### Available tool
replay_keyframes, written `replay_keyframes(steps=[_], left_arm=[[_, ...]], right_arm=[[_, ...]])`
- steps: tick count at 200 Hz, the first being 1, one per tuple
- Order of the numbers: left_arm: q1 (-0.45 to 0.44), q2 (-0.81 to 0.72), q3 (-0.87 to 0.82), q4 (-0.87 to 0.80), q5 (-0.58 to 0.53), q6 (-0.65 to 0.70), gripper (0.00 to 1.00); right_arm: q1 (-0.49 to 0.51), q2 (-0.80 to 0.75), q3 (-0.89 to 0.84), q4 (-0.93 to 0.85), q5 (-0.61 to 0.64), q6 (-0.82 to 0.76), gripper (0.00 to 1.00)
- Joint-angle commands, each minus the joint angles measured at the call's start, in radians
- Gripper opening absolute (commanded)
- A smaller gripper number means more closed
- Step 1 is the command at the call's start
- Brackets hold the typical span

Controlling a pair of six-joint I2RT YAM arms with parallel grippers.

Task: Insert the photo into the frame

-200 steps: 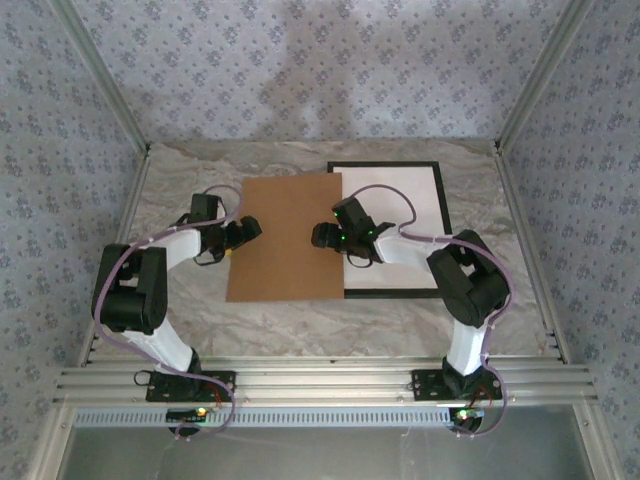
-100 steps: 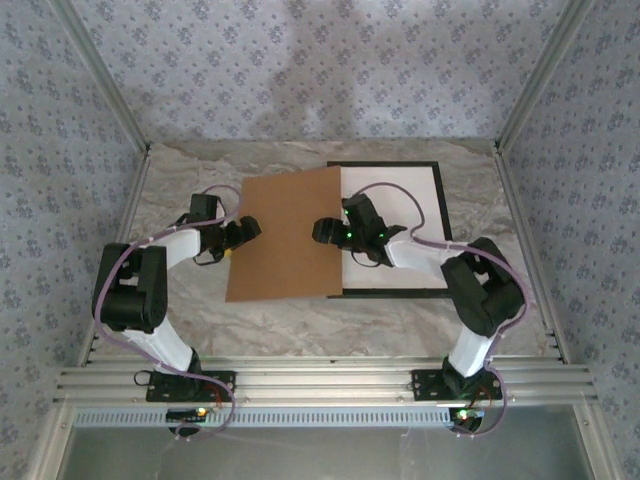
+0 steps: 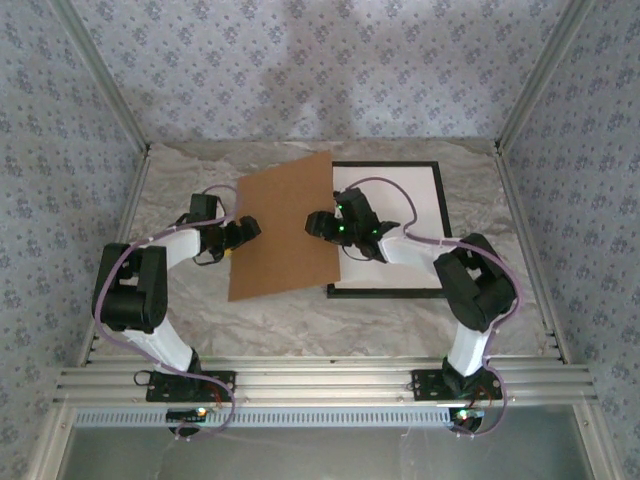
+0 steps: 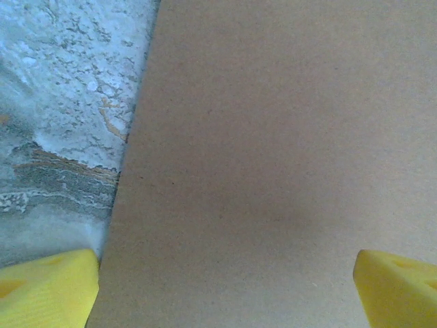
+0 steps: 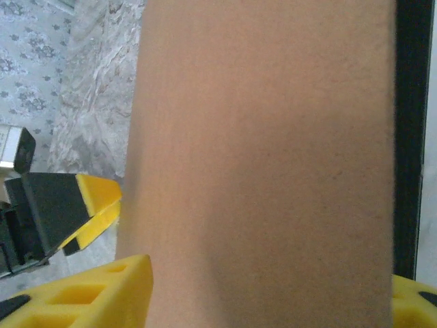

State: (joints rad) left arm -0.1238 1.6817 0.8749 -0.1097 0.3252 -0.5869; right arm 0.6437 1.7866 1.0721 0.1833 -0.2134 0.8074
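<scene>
Although the frame [image 3: 390, 293] lies flat on the tabletop [image 3: 180, 180], a brown backing board [image 3: 285, 225] sits askew over its left rail.
Inside the frame is a plain white field with no print I can make out, so I cannot tell where the photo is. The right gripper [image 3: 312, 222] has one finger under the board's raised edge just at the frame's left rail, fingers apart and clamped on nothing. The left gripper [image 3: 250, 230] waits at the board's edge farthest from the frame, fingers wide apart. The step looks like gripping the board's edge to lift it. It is probably best to close on the edge and lift the board clear of the frame, so the rail is not dragged along.
</scene>
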Motion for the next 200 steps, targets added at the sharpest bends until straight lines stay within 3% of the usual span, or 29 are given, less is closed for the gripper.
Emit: replay_keyframes(steps=[1,47,82,136,159,200], left_arm=[[-0.021,0.047,-0.029,-0.061,0.101,-0.008,0.96],[-0.020,0.043,-0.029,-0.063,0.098,-0.009,0.96],[-0.022,0.022,-0.009,-0.090,0.089,-0.003,0.96],[-0.067,-0.048,0.099,-0.203,0.000,0.037,0.96],[-0.140,-0.043,0.177,-0.259,-0.062,0.065,0.96],[-0.298,0.044,0.349,-0.334,-0.181,0.113,0.95]], right_arm=[[0.047,0.000,0.020,0.121,-0.191,0.045,0.51],[0.003,-0.050,-0.024,0.125,-0.212,0.060,0.30],[-0.066,-0.091,-0.038,0.106,-0.266,0.052,0.00],[-0.278,-0.276,0.040,-0.138,-0.366,-0.091,0.00],[-0.384,-0.384,0.096,-0.276,-0.367,-0.150,0.00],[-0.575,-0.612,0.111,-0.342,-0.289,-0.212,0.00]])
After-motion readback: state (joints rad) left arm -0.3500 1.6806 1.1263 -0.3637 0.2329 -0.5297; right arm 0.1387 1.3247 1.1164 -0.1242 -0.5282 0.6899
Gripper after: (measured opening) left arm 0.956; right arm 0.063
